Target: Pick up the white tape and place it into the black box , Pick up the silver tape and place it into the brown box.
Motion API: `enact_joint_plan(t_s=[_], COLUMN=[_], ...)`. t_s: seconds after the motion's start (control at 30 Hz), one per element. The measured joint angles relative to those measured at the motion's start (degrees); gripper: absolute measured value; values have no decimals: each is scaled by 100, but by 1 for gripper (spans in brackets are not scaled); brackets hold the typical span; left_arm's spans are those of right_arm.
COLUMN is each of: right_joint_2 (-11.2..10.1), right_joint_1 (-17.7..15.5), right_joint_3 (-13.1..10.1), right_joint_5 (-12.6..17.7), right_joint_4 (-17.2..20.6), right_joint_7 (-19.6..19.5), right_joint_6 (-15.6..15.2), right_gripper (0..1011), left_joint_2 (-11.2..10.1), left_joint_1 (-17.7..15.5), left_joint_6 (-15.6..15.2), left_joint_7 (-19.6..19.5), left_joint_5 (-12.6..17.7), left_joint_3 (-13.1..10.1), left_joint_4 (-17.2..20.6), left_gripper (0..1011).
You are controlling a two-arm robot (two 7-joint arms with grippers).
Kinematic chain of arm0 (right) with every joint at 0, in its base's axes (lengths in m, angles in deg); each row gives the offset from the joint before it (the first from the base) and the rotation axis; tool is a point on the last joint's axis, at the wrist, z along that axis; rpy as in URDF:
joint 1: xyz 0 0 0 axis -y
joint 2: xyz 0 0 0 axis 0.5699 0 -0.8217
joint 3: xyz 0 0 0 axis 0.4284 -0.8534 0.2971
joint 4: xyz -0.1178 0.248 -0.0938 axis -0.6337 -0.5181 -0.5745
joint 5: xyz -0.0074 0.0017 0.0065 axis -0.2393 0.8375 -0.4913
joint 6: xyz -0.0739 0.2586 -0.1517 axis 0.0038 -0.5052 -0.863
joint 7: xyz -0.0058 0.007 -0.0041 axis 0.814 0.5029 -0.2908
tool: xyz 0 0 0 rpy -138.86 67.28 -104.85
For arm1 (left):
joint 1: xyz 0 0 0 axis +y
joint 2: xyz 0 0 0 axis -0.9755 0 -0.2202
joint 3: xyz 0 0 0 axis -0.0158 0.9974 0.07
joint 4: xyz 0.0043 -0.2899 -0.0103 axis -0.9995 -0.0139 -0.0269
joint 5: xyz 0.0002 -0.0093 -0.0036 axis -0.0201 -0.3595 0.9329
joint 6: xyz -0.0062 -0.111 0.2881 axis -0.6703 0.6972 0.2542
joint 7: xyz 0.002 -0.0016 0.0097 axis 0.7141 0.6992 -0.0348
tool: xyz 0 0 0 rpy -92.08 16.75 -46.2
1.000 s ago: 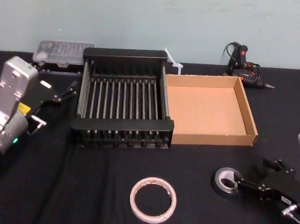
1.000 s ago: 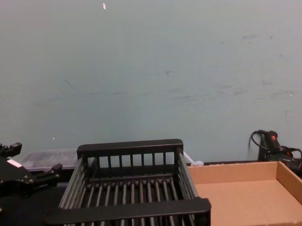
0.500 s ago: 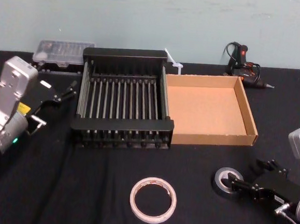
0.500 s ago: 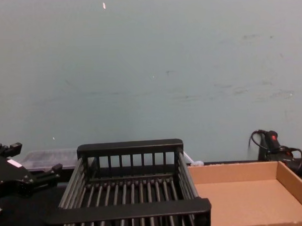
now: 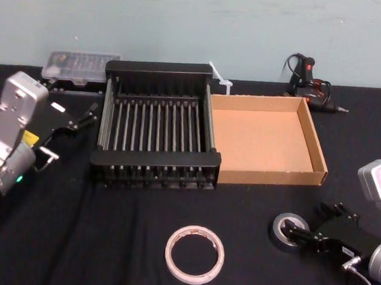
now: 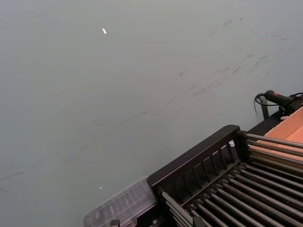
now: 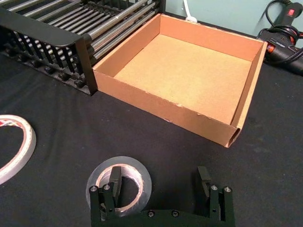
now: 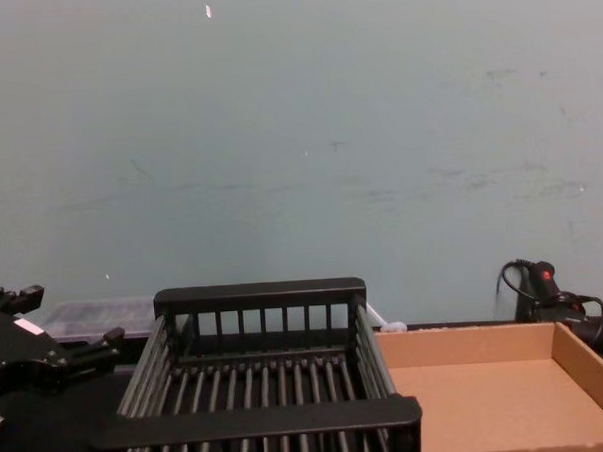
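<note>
— Silver tape (image 5: 288, 230) first: where does it lie?

— Flat on the black tabletop (image 5: 103, 241), at about four o'clock from the middle of the head view, near the robot's edge. The right hand (image 5: 308, 229) is down at it with its fingers spread apart; in the right wrist view one finger (image 7: 115, 182) stands inside the roll's pale centre (image 7: 119, 183) and the other finger (image 7: 204, 181) stands outside the roll, well clear of it. Nothing is clamped yet (the roll sits flat on the cloth).

— And the white tape (image 5: 194, 253)?

— Also flat on the tabletop, at six o'clock in the head view, well apart from the silver roll at its nine o'clock side. The right wrist view catches a piece of it (image 7: 16, 146) with red marks inside the ring.

— The boxes?

— The brown box (image 5: 264, 140) lies at twelve o'clock from the silver tape, its floor bare. The black box (image 5: 156, 123) touches the brown one's left wall, straight beyond the white ring.

— The other arm?

— The left hand (image 5: 79, 120) hangs just beside the black box at its nine o'clock side, fingers apart, gripping nothing.

— Anything farther out?

— A clear plastic case (image 5: 78, 65) at eleven o'clock behind the crate, and a black glue gun (image 5: 309, 79) with red parts at one o'clock, beyond the brown box by the wall.
</note>
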Motion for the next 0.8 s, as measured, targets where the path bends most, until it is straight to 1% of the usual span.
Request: enact_joint_plan(t_s=[0.23, 0.63, 0.73, 0.8], right_joint_2=[81, 65, 64, 63], right_joint_1=[35, 33, 32, 31], right_joint_3=[4, 0, 0, 0], right_joint_5=[-103, -98, -96, -92], right_joint_4=[-81, -70, -68, -65], right_joint_7=[30, 24, 22, 21], right_joint_6=[5, 12, 12, 14], right_gripper=[1002, 1002, 960, 905], left_joint_2=[0, 0, 0, 0], left_joint_1=[0, 0, 0, 0], left_joint_6=[0, 0, 0, 0], left_joint_7=[0, 0, 0, 0], left_joint_5=[0, 0, 0, 0], left_joint_3=[0, 0, 0, 0], left_joint_4=[0, 0, 0, 0], left_gripper=[1001, 1001, 1002, 1001])
